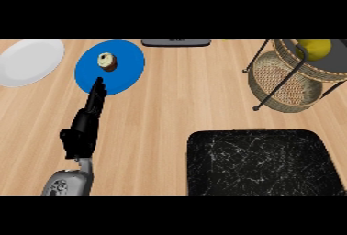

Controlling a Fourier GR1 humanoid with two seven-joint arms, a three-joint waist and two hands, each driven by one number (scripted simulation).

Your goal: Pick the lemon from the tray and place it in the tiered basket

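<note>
The left hand (pixel 82 131) comes up from the near edge of the counter (pixel 183 101) on its grey forearm (pixel 66 183). It is stretched out long and flat, fingers (pixel 97 94) straight and close together. It grips nothing. The fingertips lie over the near rim of the blue plate (pixel 125 69). From above I cannot tell whether they rest on that rim or hang just over it.

On the blue plate, a little beyond the fingertips and towards its far side, sits a small round cake (pixel 107 61), pale on top with a dark wrapper. The hand is not touching it.

Just left of the blue plate, not quite meeting it, lies a white plate (pixel 28 62). Beyond the blue plate and slightly to its right, a flat dark object (pixel 176 42) sits at the counter's far edge, cut off by the view.

Well to the right of the blue plate and nearer to me is the tray (pixel 261 163), black with thin white veining and rounded corners.

Far to the right of the blue plate, at about the same depth, stands the tiered basket (pixel 284 85), woven wicker bowls in a black wire frame. The lemon (pixel 317 47) lies in its upper tier, partly crossed by a frame bar and well apart from the hand and the tray.
</note>
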